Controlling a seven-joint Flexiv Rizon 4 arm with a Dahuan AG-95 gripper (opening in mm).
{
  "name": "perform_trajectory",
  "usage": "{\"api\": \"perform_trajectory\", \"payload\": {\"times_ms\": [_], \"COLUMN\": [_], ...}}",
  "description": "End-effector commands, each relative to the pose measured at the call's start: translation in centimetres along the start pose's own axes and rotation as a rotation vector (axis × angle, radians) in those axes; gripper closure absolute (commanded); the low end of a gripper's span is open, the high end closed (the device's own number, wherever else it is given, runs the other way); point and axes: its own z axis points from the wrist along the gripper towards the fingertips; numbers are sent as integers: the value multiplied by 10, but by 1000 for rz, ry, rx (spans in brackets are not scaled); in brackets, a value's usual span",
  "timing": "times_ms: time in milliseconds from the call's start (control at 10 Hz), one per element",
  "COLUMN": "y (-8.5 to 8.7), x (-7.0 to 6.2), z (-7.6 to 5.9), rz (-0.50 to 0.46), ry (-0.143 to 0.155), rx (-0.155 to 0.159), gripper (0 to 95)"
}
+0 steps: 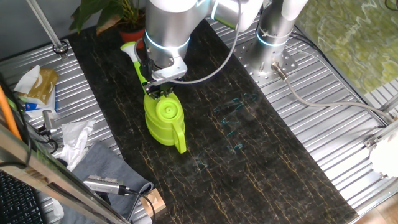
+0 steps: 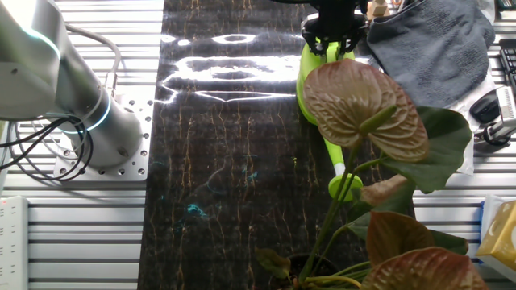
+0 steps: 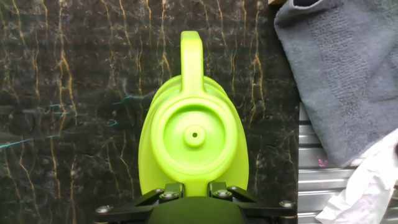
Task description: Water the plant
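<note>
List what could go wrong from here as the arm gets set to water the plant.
1. The tool sits at the spout base of the watering can, not at the handle, so a lift there may let the can swing or slip.
2. The plant has broad leaves reaching toward the can's spout; a tilt could snag or bend them.
3. The grey cloth lies close beside the can and could catch it.

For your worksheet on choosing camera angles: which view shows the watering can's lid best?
The hand view: the lid faces the camera squarely, round with a small centre hole. One fixed view shows it smaller, at an angle, below the gripper. In the other fixed view a leaf and the gripper hide it.
</note>
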Motion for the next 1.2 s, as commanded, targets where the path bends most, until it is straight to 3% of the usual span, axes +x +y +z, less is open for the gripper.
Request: {"api": "perform_trajectory", "payload": {"times_ms": [100, 400, 700, 900, 1200], "y": [-1, 1, 1, 1, 1], "x": [0, 1, 1, 1, 1], "z": [0, 1, 1, 1, 1], "rz": [-1, 2, 70, 100, 112], "ry": [-2, -4, 9, 12, 10], "rx": [-1, 0, -1, -9, -45], "gripper": [950, 950, 950, 950, 950]}}
